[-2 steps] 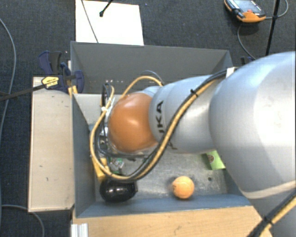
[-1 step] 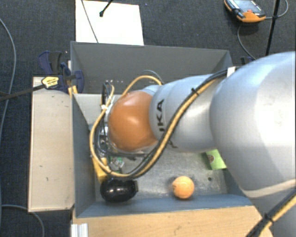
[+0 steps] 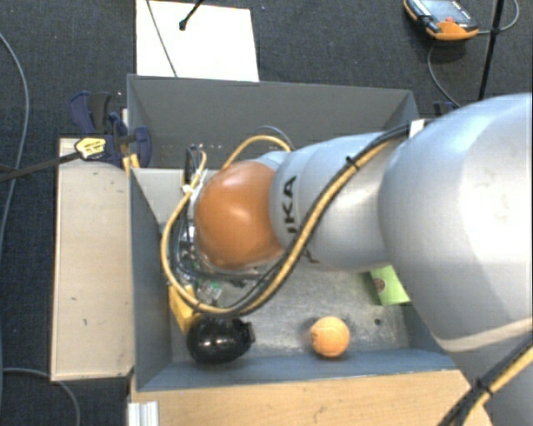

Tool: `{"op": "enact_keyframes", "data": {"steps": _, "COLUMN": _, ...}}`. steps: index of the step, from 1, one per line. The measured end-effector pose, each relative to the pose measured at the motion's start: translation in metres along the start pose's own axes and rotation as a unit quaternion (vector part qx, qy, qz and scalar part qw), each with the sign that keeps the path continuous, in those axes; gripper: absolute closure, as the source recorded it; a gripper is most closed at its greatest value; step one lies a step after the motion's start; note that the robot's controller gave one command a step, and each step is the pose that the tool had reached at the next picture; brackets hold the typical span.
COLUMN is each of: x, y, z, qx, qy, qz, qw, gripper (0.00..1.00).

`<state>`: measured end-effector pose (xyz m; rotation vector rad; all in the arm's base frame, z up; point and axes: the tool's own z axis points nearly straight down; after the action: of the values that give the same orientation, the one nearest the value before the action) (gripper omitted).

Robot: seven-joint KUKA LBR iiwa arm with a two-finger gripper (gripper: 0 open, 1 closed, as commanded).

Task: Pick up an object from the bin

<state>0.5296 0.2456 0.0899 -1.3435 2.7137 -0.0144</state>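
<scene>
1. A grey metal bin [image 3: 275, 108] sits on a dark carpeted floor [image 3: 333, 42] and takes up the middle of the frame. Its back wall is toward the top and its front rim runs along the bottom.
2. On the floor at the upper right lies an orange-and-black device [image 3: 441, 21] with thin dark leads beside it.
3. The silver arm [image 3: 433, 208] comes in from the right and covers much of the bin's right half. A rounded orange cover [image 3: 237, 212] sits at its wrist over the left part of the bin.
4. Yellow and black cables [image 3: 171, 241] loop round the orange cover on its left and underside.
5. The pincer [image 3: 202, 289] points down beneath the orange cover, low in the lower left of the bin. Whether it is wide or narrow cannot be told, and nothing can be seen in its grasp.
6. Just below it, in the bin's lower left corner, lie a yellow thing [image 3: 181, 309] and a black rounded thing [image 3: 218, 341], touching each other.
7. An orange ball [image 3: 330, 337] rests near the front wall, right of the black rounded thing and apart from it.
8. A light green thing [image 3: 387, 287] lies further right, partly under the arm.
</scene>
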Motion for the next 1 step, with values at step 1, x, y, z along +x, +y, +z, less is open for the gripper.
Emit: {"op": "enact_keyframes", "data": {"steps": 1, "x": 0.0028, "y": 0.0034, "z": -0.0036, "qx": 0.005, "qy": -0.0036, "qz": -0.003, "qw": 1.0000, "gripper": 1.00}}
